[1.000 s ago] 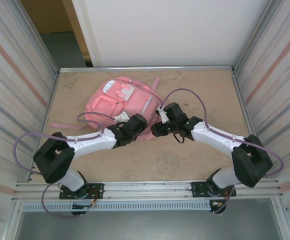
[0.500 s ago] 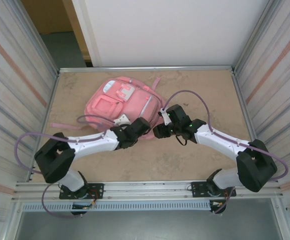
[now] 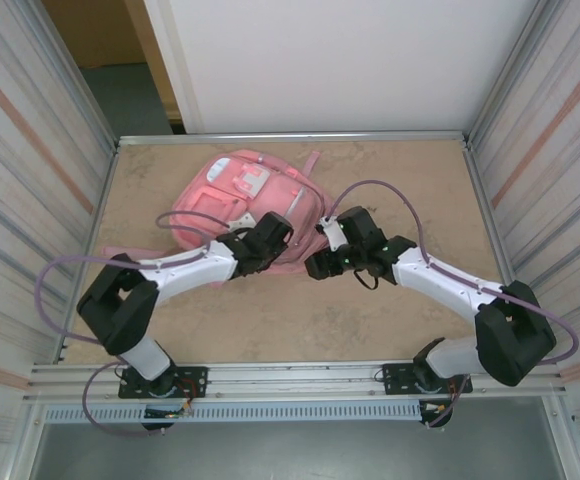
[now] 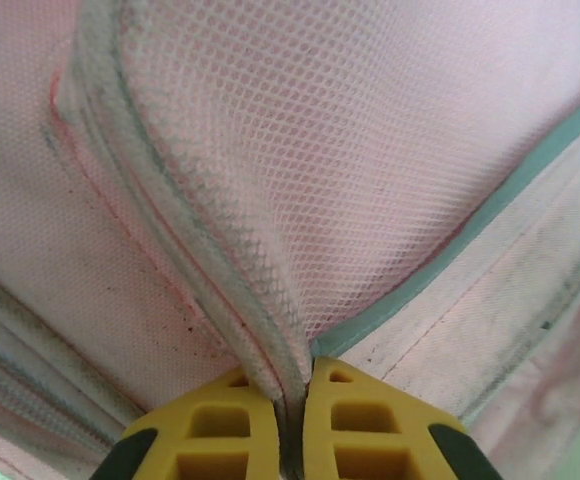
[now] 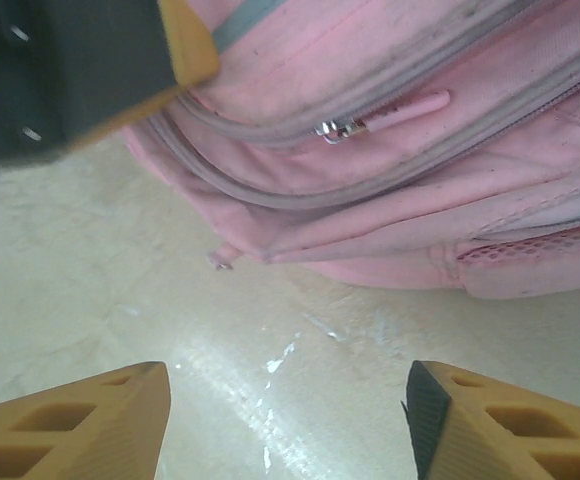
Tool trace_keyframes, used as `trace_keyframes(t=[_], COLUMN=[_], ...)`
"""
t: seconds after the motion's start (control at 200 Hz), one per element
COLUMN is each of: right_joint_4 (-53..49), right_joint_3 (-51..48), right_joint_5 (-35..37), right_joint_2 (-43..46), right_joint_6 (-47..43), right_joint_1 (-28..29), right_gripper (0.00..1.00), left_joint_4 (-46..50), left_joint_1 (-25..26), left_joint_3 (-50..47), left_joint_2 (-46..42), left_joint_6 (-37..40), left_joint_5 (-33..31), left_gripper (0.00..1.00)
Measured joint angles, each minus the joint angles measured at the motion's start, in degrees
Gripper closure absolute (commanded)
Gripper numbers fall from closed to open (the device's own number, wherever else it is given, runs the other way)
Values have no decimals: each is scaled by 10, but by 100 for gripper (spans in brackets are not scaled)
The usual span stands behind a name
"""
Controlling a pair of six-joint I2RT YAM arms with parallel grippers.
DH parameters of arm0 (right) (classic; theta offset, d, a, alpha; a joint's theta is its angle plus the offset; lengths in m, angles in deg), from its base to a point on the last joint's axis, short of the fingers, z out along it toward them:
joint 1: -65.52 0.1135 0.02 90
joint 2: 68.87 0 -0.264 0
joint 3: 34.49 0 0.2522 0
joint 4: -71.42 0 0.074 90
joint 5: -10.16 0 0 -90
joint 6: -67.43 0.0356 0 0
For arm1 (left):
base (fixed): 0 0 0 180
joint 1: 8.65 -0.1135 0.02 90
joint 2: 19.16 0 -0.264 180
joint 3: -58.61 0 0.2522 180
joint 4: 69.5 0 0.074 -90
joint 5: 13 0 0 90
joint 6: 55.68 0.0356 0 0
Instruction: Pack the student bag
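The student bag (image 3: 232,192), a pink backpack, lies on the table at the back left. My left gripper (image 3: 273,232) sits at its near right edge. In the left wrist view the yellow fingers (image 4: 220,420) are shut on a fold of the bag's mesh pocket and grey piped seam (image 4: 270,350). My right gripper (image 3: 317,265) hovers just right of the bag's near corner. It stands open over bare table (image 5: 300,340), with nothing between its fingers. A pink zipper pull (image 5: 385,118) on the student bag (image 5: 390,200) lies ahead of it.
A pink strap (image 3: 130,250) trails from the bag toward the left wall. Metal walls close in the table (image 3: 400,180) on the left, right and back. The left gripper's body (image 5: 70,60) shows at the top left of the right wrist view, close by.
The left gripper has stayed at the bag's edge and shut on its fabric. The right gripper has opened a little wider and barely moved.
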Motion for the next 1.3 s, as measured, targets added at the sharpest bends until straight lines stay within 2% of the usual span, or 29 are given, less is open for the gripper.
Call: trace_keyframes(t=[0.055, 0.19, 0.266, 0.371, 0.616, 0.762, 1.148, 1.303], right_joint_4=[-3, -14, -13, -13, -18, -26, -8, 13], right_joint_3=[4, 58, 78, 92, 142, 164, 143, 143], right_joint_5=[-19, -91, -98, -98, -100, -73, -25, -24], right_joint_2=[0, -34, -44, -49, -100, -127, -136, -136], right_joint_6=[-7, -26, -43, -70, -107, -109, -83, -83], right_joint_1=[-8, -22, -17, 1, 45, 75, 85, 93], right_gripper=[28, 25, 22, 21, 22, 27, 29, 35], left_joint_4=[8, 103, 135, 165, 156, 134, 95, 86], left_joint_1=[-6, -51, -71, -89, -121, -133, -148, -154], left_joint_3=[0, 24, 24, 22, -33, -60, -88, -88], left_joint_2=[-15, -72, -116, -166, -218, -224, -238, -238], left_joint_6=[12, 76, 95, 108, 102, 90, 70, 68], left_joint_5=[9, 91, 119, 161, 240, 268, 301, 313], left_gripper=[100, 100, 100, 100, 100, 100, 100, 100])
